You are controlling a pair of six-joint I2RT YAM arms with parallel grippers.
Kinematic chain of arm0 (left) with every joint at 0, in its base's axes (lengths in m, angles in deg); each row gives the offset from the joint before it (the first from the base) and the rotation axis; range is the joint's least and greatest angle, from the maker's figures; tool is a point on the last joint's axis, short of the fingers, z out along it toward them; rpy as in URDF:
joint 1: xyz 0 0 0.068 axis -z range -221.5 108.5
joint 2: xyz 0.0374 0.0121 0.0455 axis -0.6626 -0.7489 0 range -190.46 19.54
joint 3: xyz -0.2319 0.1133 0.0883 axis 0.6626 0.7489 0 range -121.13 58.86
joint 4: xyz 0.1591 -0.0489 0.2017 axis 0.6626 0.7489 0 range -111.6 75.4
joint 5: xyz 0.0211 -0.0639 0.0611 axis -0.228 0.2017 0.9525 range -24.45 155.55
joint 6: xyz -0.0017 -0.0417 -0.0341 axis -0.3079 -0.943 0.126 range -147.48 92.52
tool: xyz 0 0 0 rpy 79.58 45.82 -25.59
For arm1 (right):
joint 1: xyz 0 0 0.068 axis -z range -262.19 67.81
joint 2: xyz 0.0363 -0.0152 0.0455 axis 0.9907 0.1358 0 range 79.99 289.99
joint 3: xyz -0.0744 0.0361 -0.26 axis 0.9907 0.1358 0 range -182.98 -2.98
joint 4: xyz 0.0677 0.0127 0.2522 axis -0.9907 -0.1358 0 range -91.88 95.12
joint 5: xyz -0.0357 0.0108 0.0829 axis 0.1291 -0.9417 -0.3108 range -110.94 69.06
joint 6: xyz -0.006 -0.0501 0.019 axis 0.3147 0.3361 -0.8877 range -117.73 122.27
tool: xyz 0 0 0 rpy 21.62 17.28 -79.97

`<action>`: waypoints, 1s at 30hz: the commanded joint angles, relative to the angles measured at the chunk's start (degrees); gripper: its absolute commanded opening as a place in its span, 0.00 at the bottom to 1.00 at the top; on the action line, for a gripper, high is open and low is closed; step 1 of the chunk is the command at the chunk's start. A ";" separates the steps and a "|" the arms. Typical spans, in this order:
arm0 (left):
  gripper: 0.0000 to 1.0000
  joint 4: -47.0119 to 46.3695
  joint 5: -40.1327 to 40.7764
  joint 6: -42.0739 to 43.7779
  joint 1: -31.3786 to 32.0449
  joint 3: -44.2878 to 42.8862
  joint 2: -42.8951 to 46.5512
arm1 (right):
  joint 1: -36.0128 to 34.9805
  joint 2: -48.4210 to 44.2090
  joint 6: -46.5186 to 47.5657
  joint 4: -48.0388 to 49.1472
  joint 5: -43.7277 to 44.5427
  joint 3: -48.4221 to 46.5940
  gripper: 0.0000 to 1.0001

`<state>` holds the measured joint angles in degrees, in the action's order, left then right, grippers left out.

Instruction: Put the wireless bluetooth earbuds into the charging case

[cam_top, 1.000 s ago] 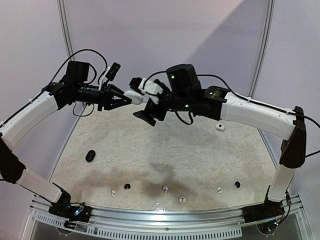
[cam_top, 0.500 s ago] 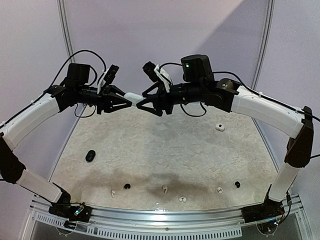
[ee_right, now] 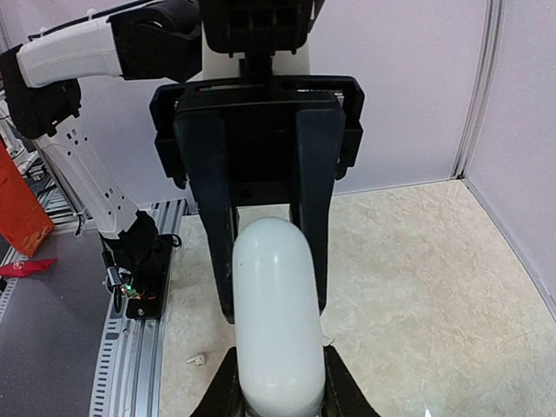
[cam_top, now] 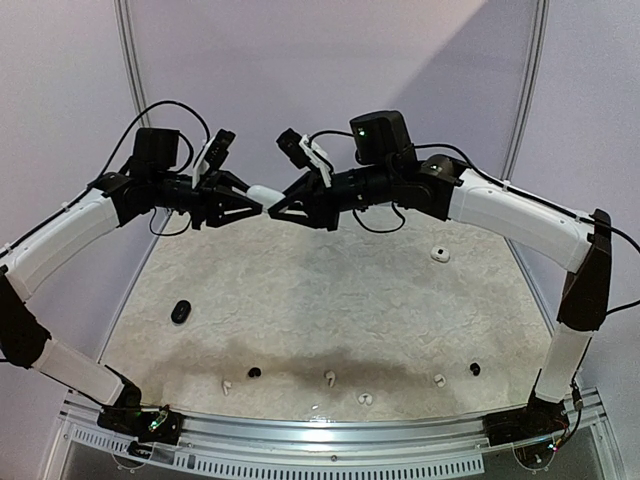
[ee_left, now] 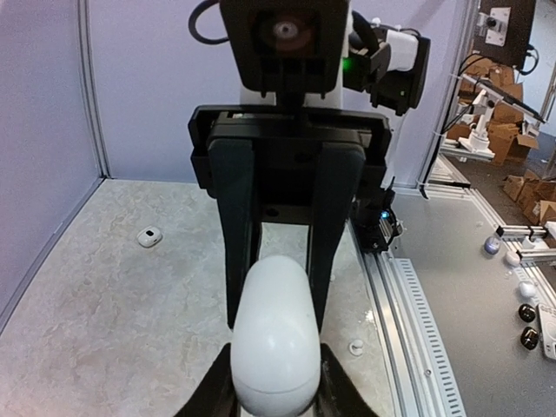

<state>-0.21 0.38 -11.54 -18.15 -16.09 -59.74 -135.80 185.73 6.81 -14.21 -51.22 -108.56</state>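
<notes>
White case (cam_top: 265,193) is held in mid-air between both grippers, one end in each set of jaws.

Left gripper (cam_top: 252,203): jaws are starting to open around one end of the case, with pads on both sides. This is seen clearly at the bottom of the left wrist view.

Right gripper (cam_top: 281,205): jaws are closed down on the opposite end, with fingers laid against both sides of the case. No gap is seen in either wrist view.

The two sets of fingertips are pointed at each other and stand just apart, roughly mid-length of the case.

Earbuds (cam_top: 330,377) are not in either set of jaws. All six are lying on the table (cam_top: 400,310), well below and nearer the arm bases than both jaws, spread in a loose row. Four are white and two are black. The black ones are placed one towards each end of the row.

Black case (cam_top: 180,311) is lying on the table well below the left jaws. Second white case (cam_top: 438,254) is on the table below the right arm, well apart from the right jaws.
</notes>
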 commanded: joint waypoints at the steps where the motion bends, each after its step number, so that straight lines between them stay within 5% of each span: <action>1: 0.43 1.05 4.21 -1.12 -0.05 1.36 0.96 | -0.14 -0.88 1.62 -4.71 3.22 -2.61 0.01; 17: 0.38 -12.35 5.15 -13.51 0.44 4.38 1.03 | -0.95 0.41 8.80 -13.21 10.15 -7.57 0.00; 22: 0.26 -12.75 4.34 -13.61 0.98 5.06 0.44 | -1.14 0.66 9.08 -12.49 10.22 -7.65 0.00; 30: 0.34 -17.52 3.83 -15.72 1.40 5.43 0.22 | -1.17 1.21 9.04 -13.15 10.55 -7.80 0.00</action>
<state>-14.20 4.53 -26.05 -17.62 -11.46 -59.63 -136.34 185.92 15.44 -25.95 -40.91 -115.09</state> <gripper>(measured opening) 0.341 0.222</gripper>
